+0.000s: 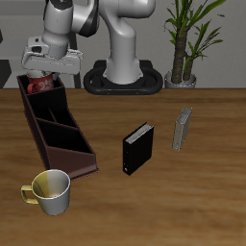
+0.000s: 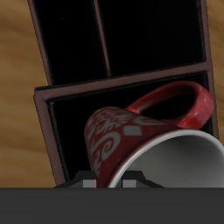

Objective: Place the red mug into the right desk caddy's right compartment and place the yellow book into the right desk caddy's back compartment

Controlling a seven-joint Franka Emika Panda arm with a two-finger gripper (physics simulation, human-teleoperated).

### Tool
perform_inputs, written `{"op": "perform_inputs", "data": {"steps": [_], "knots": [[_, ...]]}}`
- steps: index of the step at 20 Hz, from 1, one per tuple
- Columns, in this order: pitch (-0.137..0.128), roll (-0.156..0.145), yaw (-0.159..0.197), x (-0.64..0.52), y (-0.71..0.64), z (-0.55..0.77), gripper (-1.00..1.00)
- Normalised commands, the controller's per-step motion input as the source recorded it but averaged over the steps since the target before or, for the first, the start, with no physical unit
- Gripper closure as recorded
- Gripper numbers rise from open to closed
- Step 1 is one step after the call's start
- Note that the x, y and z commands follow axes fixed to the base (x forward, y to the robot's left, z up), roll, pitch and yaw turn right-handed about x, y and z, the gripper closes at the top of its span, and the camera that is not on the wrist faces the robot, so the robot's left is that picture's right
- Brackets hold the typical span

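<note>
The wooden table (image 1: 192, 192) carries everything. The right desk caddy (image 1: 53, 130) runs along one side edge, from the back toward the front. The gripper (image 1: 44, 77) hangs over the caddy's rearmost section, fingers clenched on the red mug (image 1: 42, 85), which is tilted just above that section; the wrist view shows the red mug (image 2: 144, 131) with its handle up and its rim pressed against the gripper body. The black book (image 1: 138, 148) stands mid-table, the yellow book (image 1: 182, 129) upright beside it, both well apart from the caddy. A yellow-and-white mug (image 1: 50, 190) sits near the front edge, just beyond the caddy's front end.
</note>
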Motion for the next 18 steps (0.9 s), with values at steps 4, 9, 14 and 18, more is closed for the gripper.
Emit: {"op": "perform_inputs", "data": {"steps": [4, 9, 14, 18], "knots": [[0.015, 0.003, -0.025, -0.01, 0.06, 0.04, -1.00], [0.010, -0.032, -0.029, 0.00, -0.02, 0.11, -1.00], [-0.032, 0.009, 0.011, 0.03, 0.29, 0.36, -1.00], [-0.039, -0.001, 0.026, 0.17, 0.24, 0.29, -1.00]]}}
